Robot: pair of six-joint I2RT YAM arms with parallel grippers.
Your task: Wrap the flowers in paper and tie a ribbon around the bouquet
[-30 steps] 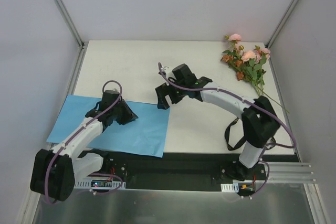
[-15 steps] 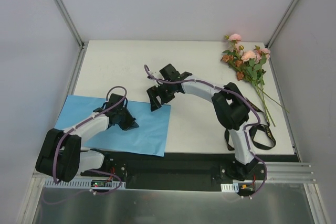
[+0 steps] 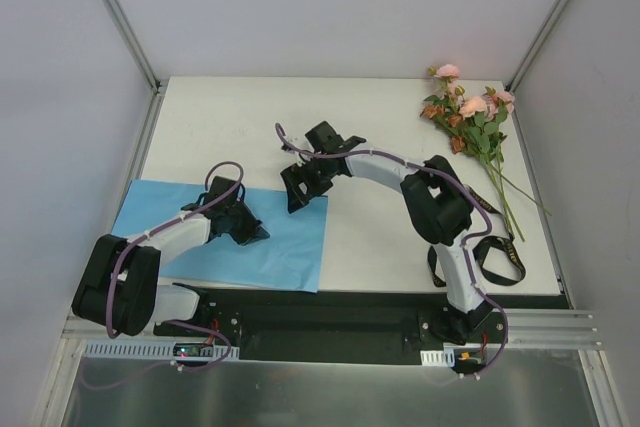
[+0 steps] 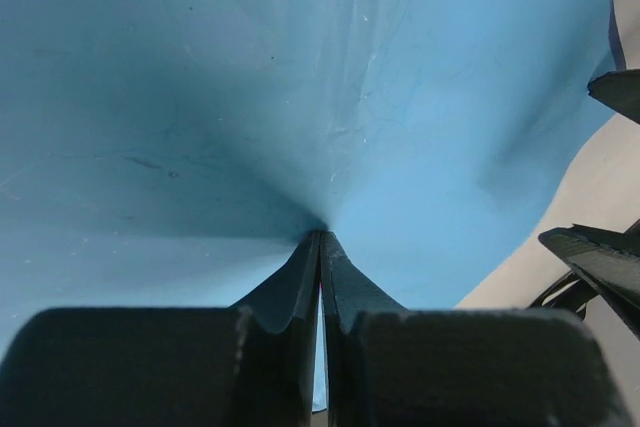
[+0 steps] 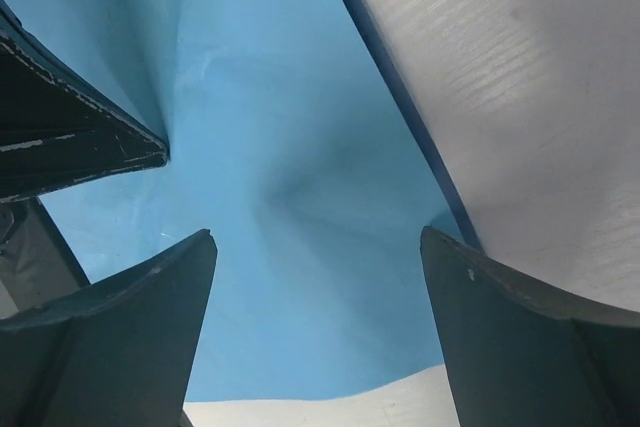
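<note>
Black-fingered and clamped tight, pinching a pucker of blue paper (image 4: 200,97) with left gripper (image 4: 320,239), at near left of table (image 3: 230,127). Holding right gripper (image 5: 315,237) wide apart, empty, poised over paper's far right corner. Leaving flowers (image 3: 470,119) lying far right, ribbon (image 3: 497,259) looping at near right edge.

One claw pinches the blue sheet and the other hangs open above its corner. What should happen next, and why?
Probably the right gripper should lower and close on the edge of the paper beneath it. Its jaws stand open over that edge while the left gripper pinches the sheet, so both could then drag it toward the flowers lying far right.
</note>
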